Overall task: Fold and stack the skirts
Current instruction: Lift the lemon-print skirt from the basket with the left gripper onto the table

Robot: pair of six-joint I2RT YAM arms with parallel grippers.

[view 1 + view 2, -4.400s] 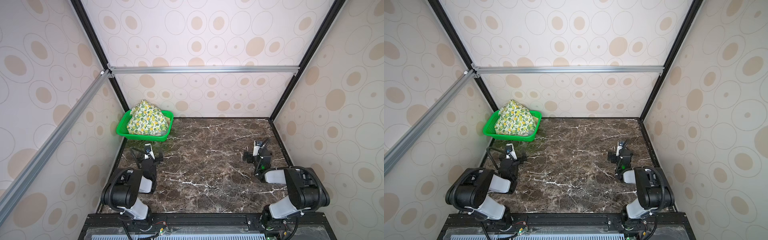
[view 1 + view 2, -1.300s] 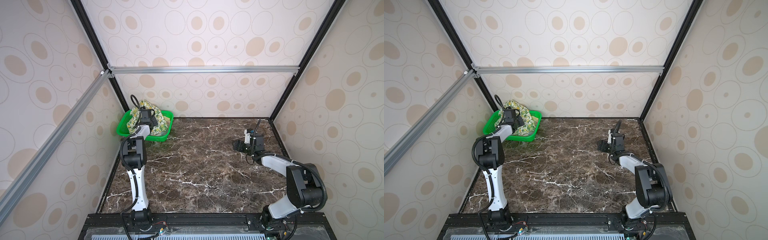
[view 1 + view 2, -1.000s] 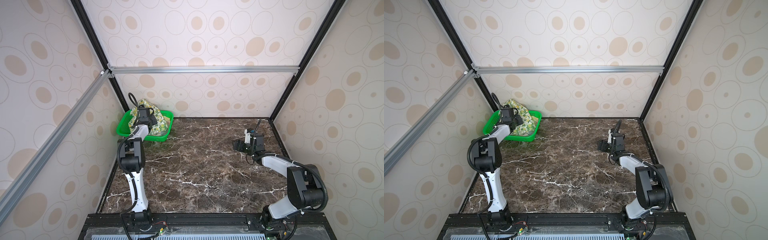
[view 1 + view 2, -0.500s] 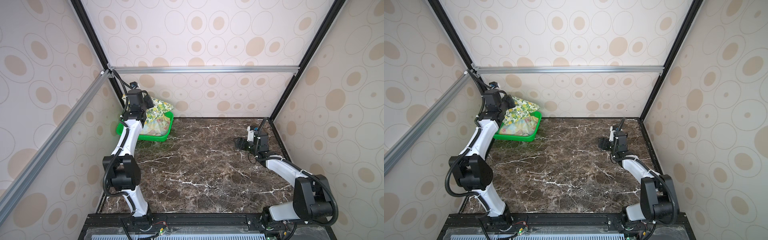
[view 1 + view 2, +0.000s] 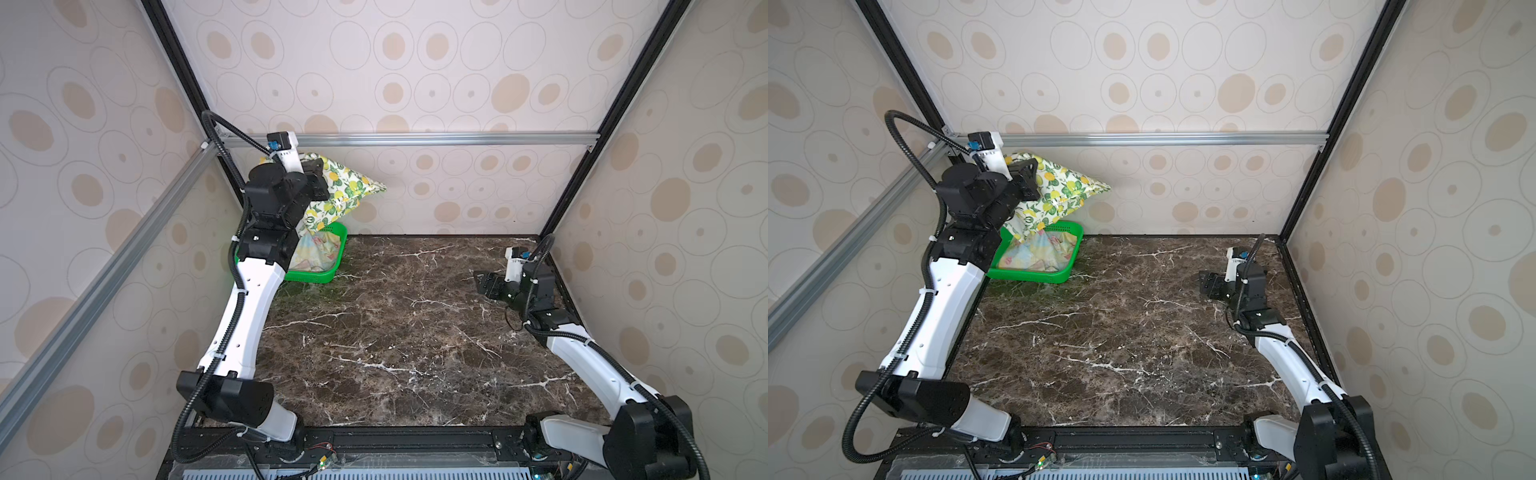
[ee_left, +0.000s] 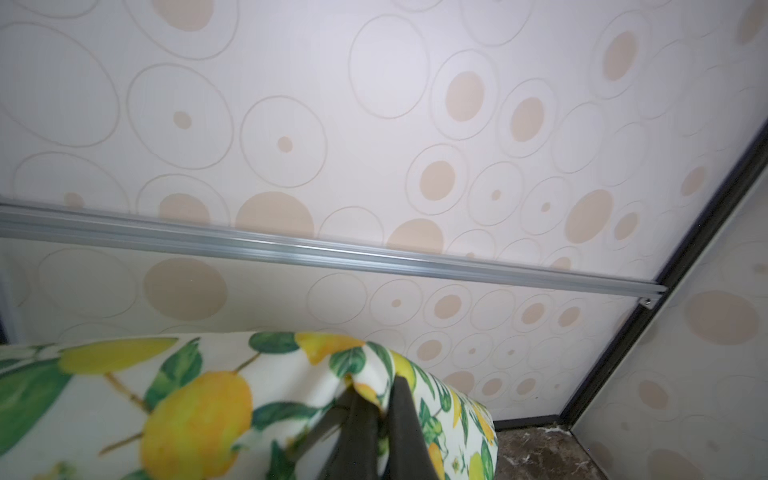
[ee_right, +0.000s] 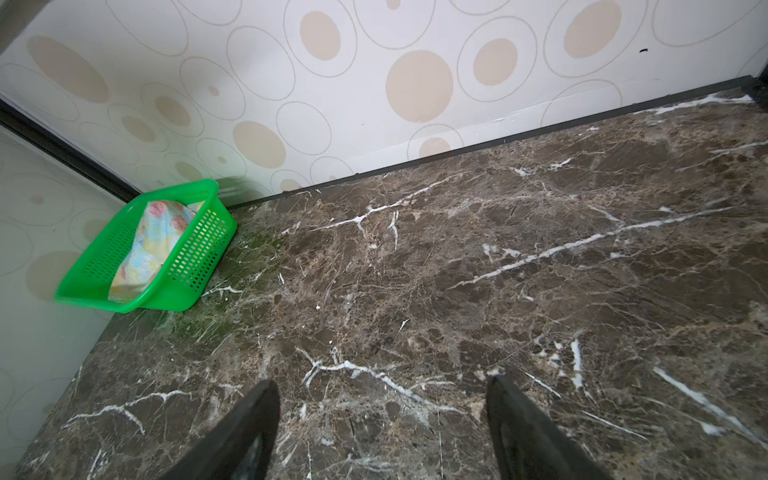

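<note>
Now the left hand (image 6: pixel 382 411) is raised high by the back left corner, its fingers pinched tight on a fold of the lemon skirt (image 5: pixel 349 189). Half a second ago that skirt still trailed down into the green basket (image 5: pixel 316 276). It has since come up and hangs in the air above the basket, spread out towards the back wall. A few seconds back it lay heaped on top and hid everything beneath. With it lifted off, the pastel skirt (image 7: pixel 153 245) shows crumpled inside the basket, at the far left of the tabletop (image 5: pixel 395 332). The right hand (image 7: pixel 380 386) has risen too; it hovers well above the bare marble on the right, fingers spread wide and holding nothing.
</note>
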